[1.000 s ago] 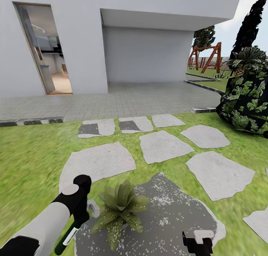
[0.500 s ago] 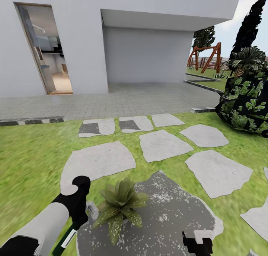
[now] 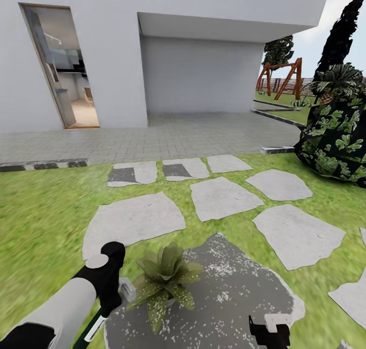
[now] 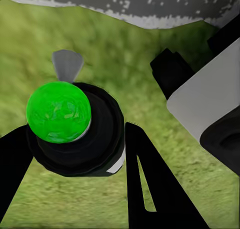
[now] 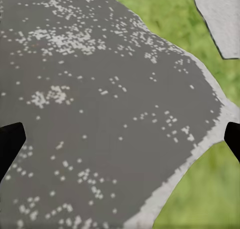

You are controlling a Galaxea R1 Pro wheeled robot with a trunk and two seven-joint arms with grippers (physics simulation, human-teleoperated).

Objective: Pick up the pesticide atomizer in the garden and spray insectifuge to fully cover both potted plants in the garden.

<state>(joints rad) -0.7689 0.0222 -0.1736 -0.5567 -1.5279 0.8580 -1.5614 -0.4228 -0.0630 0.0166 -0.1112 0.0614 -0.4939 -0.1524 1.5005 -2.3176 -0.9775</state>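
Note:
One potted plant (image 3: 163, 280), a low rosette of speckled green leaves, stands on a dark, white-speckled stepping stone (image 3: 229, 293); the second plant is out of view. My left gripper (image 3: 109, 302) is shut on the pesticide atomizer (image 3: 95, 326), a dark green bottle with a white label, and its white spray head (image 3: 126, 289) sits right beside the plant's leaves. The left wrist view looks along the atomizer (image 4: 58, 111), held between the black fingers (image 4: 145, 189) of the left gripper (image 4: 75, 139). My right gripper (image 3: 269, 334) hangs open over that stone (image 5: 100, 114), nothing between its fingertips (image 5: 10, 144).
Pale stepping stones (image 3: 132, 219) cross the lawn (image 3: 40, 212) toward a paved terrace (image 3: 168, 135) and the white house with an open doorway (image 3: 63, 69). A large shrub with green leaves (image 3: 335, 135) stands at the right, with a wooden swing frame (image 3: 279, 77) behind it.
My left hand and the atomizer have sunk slightly and edged toward the plant. The view shifted a little a second ago. The right gripper stayed put.

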